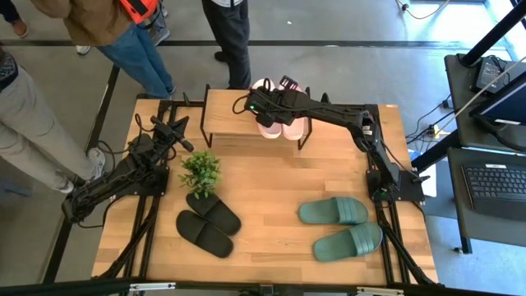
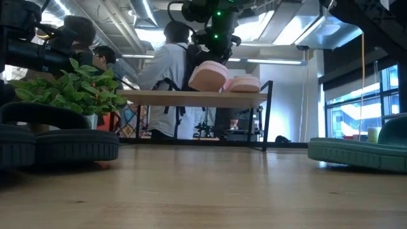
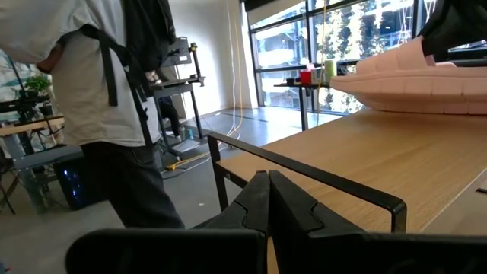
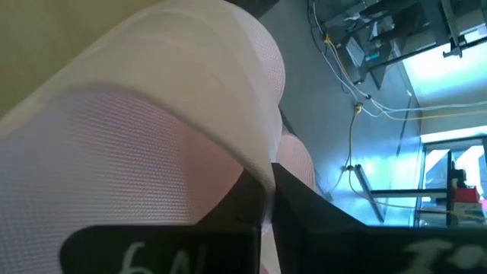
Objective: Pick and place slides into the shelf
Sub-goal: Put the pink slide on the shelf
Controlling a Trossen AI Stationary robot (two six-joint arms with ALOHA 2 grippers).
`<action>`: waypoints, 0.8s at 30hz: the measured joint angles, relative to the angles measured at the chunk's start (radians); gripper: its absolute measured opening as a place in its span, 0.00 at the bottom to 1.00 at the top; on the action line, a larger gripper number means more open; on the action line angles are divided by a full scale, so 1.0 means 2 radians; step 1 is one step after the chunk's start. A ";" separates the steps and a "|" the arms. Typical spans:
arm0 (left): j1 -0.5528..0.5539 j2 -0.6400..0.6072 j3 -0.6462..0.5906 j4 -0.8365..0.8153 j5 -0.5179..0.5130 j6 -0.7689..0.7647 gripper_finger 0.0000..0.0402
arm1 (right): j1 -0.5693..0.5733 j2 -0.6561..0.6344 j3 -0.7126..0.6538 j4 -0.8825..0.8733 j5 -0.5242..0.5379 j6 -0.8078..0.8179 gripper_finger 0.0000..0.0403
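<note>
A pale pink slide point(image 4: 152, 114) fills the right wrist view; in the high view it point(image 1: 267, 125) lies on the shelf point(image 1: 226, 115) beside its mate point(image 1: 294, 128). My right gripper point(image 1: 265, 109) is over it, shut on its strap. In the low view this slide point(image 2: 208, 76) sits tilted on the shelf board point(image 2: 159, 97), next to the flat mate point(image 2: 243, 83). The black pair point(image 1: 209, 224) and the sage green pair point(image 1: 339, 226) lie soles down on the table. My left gripper point(image 3: 268, 196) point(image 1: 176, 131) is shut, waiting left of the shelf. My right gripper pinches the pink slide's wide strap at its edge point(image 4: 255, 171) between the two fingers, coming in at a slant, somewhat nearer level than straight down. The slide is tilted, and its lower side point(image 2: 206, 88) is on or just above the shelf board; I cannot tell which.
A small potted plant point(image 1: 201, 171) stands between the shelf and the black pair. Several people stand beyond the table's far edge point(image 1: 230, 33) and at its left point(image 1: 33, 123). Bare tabletop point(image 1: 263, 189) lies in the middle between the pairs.
</note>
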 joint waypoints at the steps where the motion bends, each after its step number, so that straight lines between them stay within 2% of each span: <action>1: 0.000 0.000 0.000 0.000 0.000 0.000 0.00 | 0.000 0.000 0.000 -0.001 0.000 0.001 0.03; 24: 0.000 0.000 0.000 0.000 0.000 0.000 0.00 | -0.001 0.000 0.000 -0.002 -0.022 0.013 0.03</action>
